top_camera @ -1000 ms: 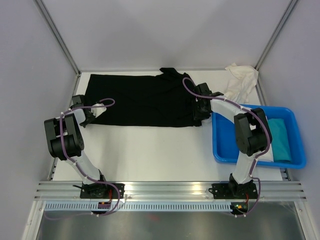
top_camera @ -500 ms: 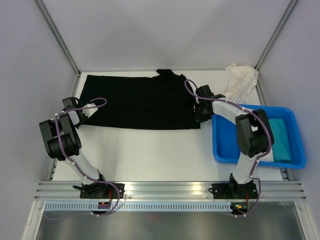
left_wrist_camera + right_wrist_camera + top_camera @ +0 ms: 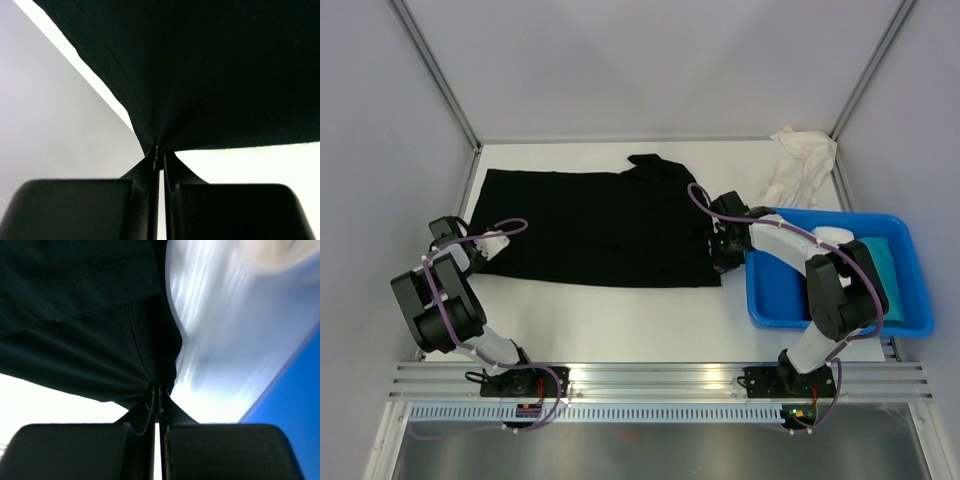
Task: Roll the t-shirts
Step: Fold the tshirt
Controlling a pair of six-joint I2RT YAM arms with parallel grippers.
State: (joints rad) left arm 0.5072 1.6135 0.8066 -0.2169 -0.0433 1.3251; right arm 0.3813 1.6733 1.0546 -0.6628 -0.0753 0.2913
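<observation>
- Firmly, left gripper (image 3: 159,156) clamps the black t-shirt (image 3: 590,225), lower-left corner.
- Likewise, right gripper (image 3: 158,390) clamps its lower-right edge beside the blue bin (image 3: 775,290).
- White table (image 3: 620,320) lies below.

Black t-shirt (image 3: 590,225) spread out — white t-shirt (image 3: 800,160) crumpled.

White tubular links and bulky black joints on left arm (image 3: 432,305) and right arm (image 3: 835,295); thin purple cables (image 3: 510,222) looped alongside; black bases (image 3: 510,382); blocky black fingers (image 3: 75,210).
</observation>
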